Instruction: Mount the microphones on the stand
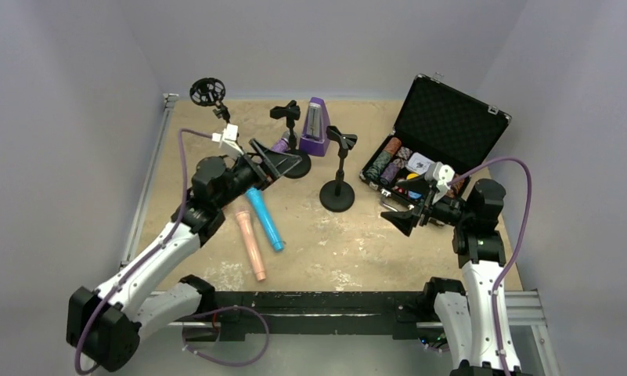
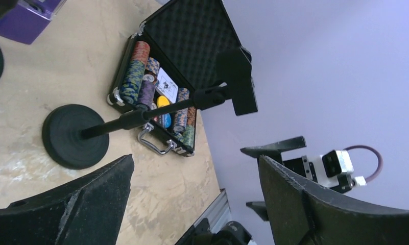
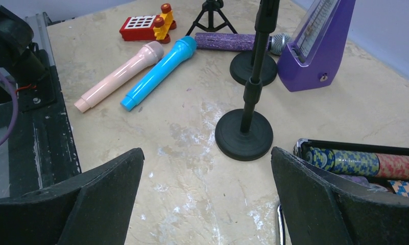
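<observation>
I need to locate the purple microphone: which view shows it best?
The right wrist view: the purple microphone lies there almost whole. The top view shows only a bit; the left wrist view none.

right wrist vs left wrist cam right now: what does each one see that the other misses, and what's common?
Right wrist only: the pink microphone, blue microphone and purple microphone lying flat, a red toy and a small tripod. Left wrist only: the stand's clip, the case's foam lid and the open right gripper. Both: the round-based stand and the chip case.
</observation>
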Robot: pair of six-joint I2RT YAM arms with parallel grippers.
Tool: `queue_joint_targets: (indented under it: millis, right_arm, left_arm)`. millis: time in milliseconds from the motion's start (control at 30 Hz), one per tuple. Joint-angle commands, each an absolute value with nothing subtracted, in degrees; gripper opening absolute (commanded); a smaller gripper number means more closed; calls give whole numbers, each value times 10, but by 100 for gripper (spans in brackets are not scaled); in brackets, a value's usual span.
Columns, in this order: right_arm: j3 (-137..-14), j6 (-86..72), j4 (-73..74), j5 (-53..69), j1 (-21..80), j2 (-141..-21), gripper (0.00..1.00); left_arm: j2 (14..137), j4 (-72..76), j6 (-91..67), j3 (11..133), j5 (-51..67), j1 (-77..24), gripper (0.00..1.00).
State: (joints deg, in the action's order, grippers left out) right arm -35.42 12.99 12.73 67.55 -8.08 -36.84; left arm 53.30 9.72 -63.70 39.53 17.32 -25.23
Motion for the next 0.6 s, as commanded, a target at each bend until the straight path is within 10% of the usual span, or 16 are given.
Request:
queue_joint_targets:
  millis: [0,567]
  right_arm:
    - [-377,119,115,687,-78,-371,99]
    - [-380,114,113,684,-79,-371,99]
  left_arm:
    - [613,220,-674,461,63,-306,95]
    - [861,230,-783,640,-45,-375,88]
